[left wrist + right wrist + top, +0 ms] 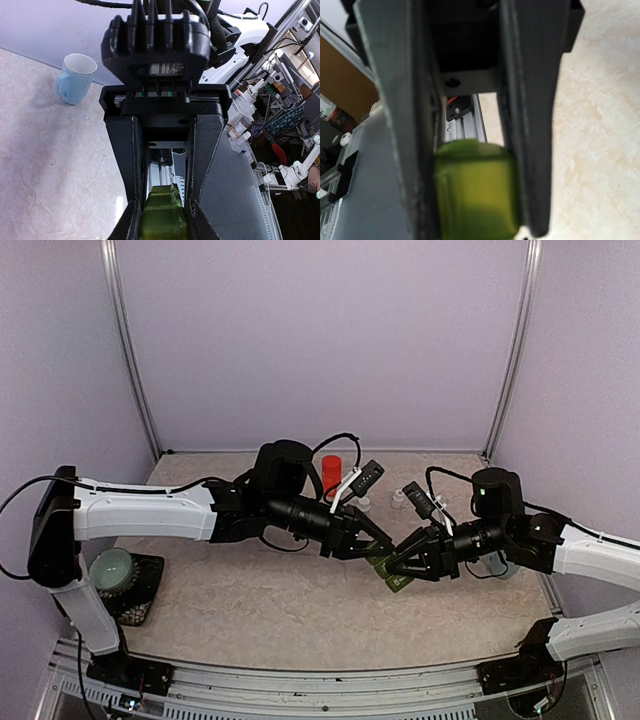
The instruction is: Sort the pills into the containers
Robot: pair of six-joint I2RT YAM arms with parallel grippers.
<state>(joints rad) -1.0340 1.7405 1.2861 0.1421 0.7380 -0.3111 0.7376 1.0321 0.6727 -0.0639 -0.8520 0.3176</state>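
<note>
Containers (475, 190): one end clamped in the closed left gripper (377, 551). Opposite end between the right gripper's (399, 571) still part-open fingers.

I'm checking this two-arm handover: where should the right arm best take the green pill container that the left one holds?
Its free end, approached from the right, opposite the left gripper clamped on the other end. The green container looks like a narrow strip with flat side walls, so jaws across its short width should seat flush, as the right gripper has them lined up now.
</note>
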